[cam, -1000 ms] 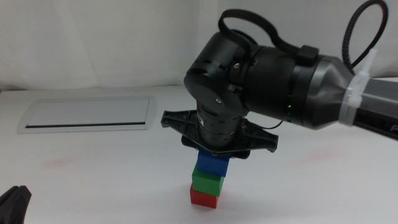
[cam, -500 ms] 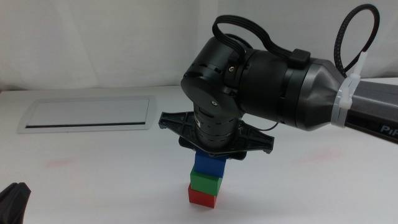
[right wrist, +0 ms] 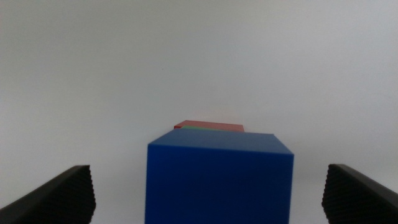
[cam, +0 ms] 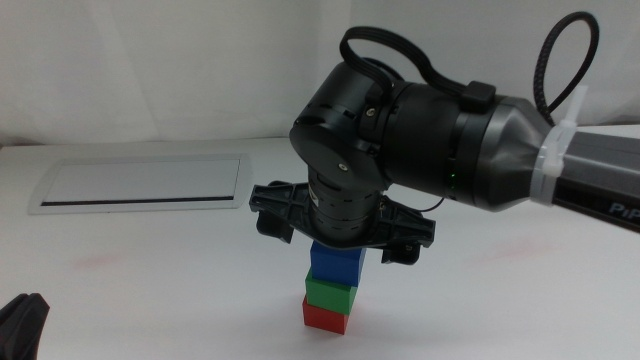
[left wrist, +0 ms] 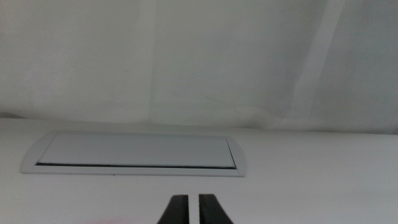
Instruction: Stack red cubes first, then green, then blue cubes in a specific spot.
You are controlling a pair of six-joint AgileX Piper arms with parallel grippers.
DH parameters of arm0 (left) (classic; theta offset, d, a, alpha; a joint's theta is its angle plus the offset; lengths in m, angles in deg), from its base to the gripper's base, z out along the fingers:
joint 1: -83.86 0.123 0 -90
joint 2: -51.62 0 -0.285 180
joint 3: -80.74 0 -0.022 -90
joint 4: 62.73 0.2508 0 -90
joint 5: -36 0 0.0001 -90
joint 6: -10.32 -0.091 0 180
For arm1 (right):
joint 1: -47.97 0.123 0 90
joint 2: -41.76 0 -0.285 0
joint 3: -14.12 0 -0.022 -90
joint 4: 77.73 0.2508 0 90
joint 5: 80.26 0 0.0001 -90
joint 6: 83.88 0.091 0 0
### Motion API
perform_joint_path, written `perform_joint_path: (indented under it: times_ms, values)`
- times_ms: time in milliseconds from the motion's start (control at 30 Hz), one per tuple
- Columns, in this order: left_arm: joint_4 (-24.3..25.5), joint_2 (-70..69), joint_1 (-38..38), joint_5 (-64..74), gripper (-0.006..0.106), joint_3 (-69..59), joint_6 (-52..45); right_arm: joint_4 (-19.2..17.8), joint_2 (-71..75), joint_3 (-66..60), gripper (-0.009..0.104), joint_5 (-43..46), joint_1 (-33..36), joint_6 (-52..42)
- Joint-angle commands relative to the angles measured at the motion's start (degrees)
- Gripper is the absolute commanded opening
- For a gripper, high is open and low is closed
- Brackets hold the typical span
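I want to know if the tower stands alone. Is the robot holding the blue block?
No. The right tool is open, jaws wide apart beside the small matte blue cube, touching nothing. Nothing is held.

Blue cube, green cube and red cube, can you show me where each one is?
blue cube [cam: 337, 264], middle view, on its front face, top of the stack.
green cube [cam: 331, 293], middle view, on its front face, in the middle.
red cube [cam: 326, 318], middle view, on its front face, at the bottom on the table.
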Motion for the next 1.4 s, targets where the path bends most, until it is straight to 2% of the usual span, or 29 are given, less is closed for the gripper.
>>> perform_joint_path:
  times_ms: [0,267,533,700,867,1000,1067,1133,1200,1267,1300,1367]
  values:
    - [-0.2,-0.2,0.1,-1.1,-0.003,-2.3,0.1,-1.3,1.3,0.2,0.103,0.2,0.2,-0.4]
    - [-0.2,-0.2,0.1,-1.1,-0.003,-2.3,0.1,-2.4,5.1,0.2,0.103,1.2,0.3,-4.8]
    - [-0.2,-0.2,0.1,-1.1,-0.003,-2.3,0.1,-8.2,12.8,0.2,0.098,3.1,-1.8,-19.5]
    - [-0.2,-0.2,0.1,-1.1,-0.003,-2.3,0.1,-6.0,17.1,0.2,0.097,4.3,-10.4,-32.8]
    - [-0.2,-0.2,0.1,-1.1,-0.003,-2.3,0.1,-3.4,20.2,0.2,0.097,5.3,-22.4,-49.4]
    - [-0.2,-0.2,0.1,-1.1,-0.003,-2.3,0.1,-0.7,22.2,0.2,0.095,6.8,-33.0,-58.0]
    - [-0.2,-0.2,0.1,-1.1,-0.003,-2.3,0.1,2.5,23.5,-0.1,0.087,8.0,-38.6,-62.2]
    - [-0.2,-0.2,0.1,-1.1,-0.003,-2.3,0.1,5.3,25.2,-1.1,0.070,9.8,-43.0,-63.9]
    - [-0.2,-0.2,0.1,-1.1,-0.003,-2.3,0.1,6.6,28.2,-3.5,0.041,12.4,-46.6,-63.3]
    - [-0.2,-0.2,0.1,-1.1,-0.003,-2.3,0.1,6.5,32.2,-7.6,0.006,15.5,-49.1,-63.1]
    - [-0.2,-0.2,0.1,-1.1,-0.003,-2.3,0.1,5.8,34.1,-10.2,-0.002,17.3,-49.8,-62.9]
    - [-0.2,-0.2,0.1,-1.1,-0.003,-2.3,0.1,3.1,39.9,-16.2,-0.002,20.9,-50.1,-62.9]
